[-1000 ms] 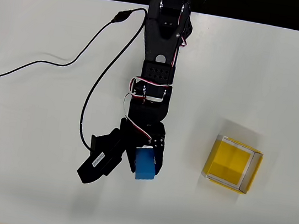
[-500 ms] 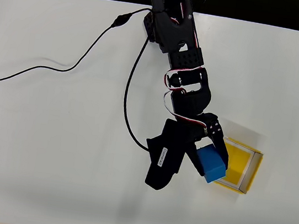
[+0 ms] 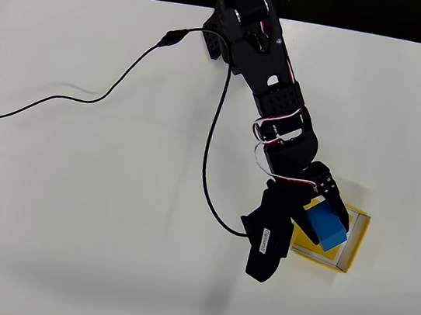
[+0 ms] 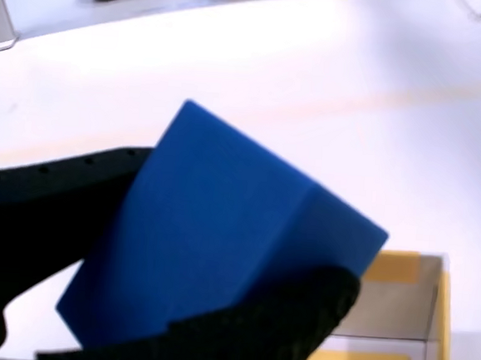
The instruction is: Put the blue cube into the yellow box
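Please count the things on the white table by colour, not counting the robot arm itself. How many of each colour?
Blue: 1, the cube held in the gripper.
Yellow: 1, the box.
Black: 1, the cable.
Total: 3.

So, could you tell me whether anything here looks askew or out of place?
Nothing is spilled or damaged. The yellow box sits slightly rotated on the table, and the blue cube is tilted in the gripper above it.
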Robot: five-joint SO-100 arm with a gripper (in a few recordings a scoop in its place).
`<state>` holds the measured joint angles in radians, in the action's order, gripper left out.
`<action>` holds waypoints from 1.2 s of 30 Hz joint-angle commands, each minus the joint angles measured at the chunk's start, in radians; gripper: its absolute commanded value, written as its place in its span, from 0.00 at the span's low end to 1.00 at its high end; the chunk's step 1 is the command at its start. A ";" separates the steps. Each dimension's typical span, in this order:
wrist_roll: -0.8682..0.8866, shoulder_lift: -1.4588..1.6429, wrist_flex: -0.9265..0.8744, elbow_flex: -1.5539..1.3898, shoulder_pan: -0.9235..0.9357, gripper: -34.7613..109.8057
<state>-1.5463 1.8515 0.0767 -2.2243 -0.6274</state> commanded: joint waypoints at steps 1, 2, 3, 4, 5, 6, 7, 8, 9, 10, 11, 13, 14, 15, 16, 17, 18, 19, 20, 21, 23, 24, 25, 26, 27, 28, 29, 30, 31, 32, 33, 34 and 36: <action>0.011 -0.005 0.043 0.176 -0.002 0.39; 0.014 -0.023 0.043 0.187 0.000 0.39; 0.017 -0.040 0.043 0.198 0.000 0.39; 0.018 -0.057 0.043 0.207 0.000 0.39; 0.023 -0.074 0.048 0.215 0.000 0.39; 0.028 -0.091 0.049 0.225 0.002 0.39; 0.029 -0.106 0.049 0.235 0.002 0.39; 0.032 -0.121 0.055 0.239 0.002 0.39; 0.035 -0.137 0.060 0.247 0.002 0.40; 0.038 -0.152 0.061 0.255 0.002 0.40; 0.043 -0.166 0.064 0.261 0.000 0.40; 0.055 -0.190 0.067 0.270 -0.003 0.40; 0.061 -0.199 0.074 0.272 -0.005 0.40; 0.064 -0.209 0.074 0.272 -0.008 0.40; 0.066 -0.218 0.075 0.270 -0.009 0.40; 0.069 -0.225 0.080 0.268 -0.011 0.40; 0.072 -0.233 0.080 0.267 -0.012 0.40; 0.077 -0.241 0.080 0.265 -0.015 0.40; 0.081 -0.249 0.081 0.264 -0.018 0.41; 0.087 -0.255 0.081 0.264 -0.021 0.41; 0.107 -0.265 0.097 0.255 -0.023 0.42; 0.121 -0.268 0.107 0.244 -0.023 0.44; 0.132 -0.270 0.109 0.236 -0.025 0.45; 0.140 -0.270 0.109 0.225 -0.025 0.47; 0.143 -0.270 0.117 0.210 -0.025 0.48; 0.147 -0.270 0.141 0.192 -0.025 0.49; 0.147 -0.270 0.156 0.181 -0.025 0.50; 0.140 -0.267 0.158 0.178 -0.025 0.50; 0.137 -0.261 0.164 0.178 -0.023 0.50; 0.135 -0.253 0.167 0.183 -0.021 0.50; 0.121 -0.242 0.166 0.190 -0.018 0.49; 0.101 -0.229 0.169 0.196 -0.014 0.49; 0.051 -0.199 0.166 0.216 -0.003 0.48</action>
<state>-1.4389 1.5340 0.1994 -2.0678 -0.6381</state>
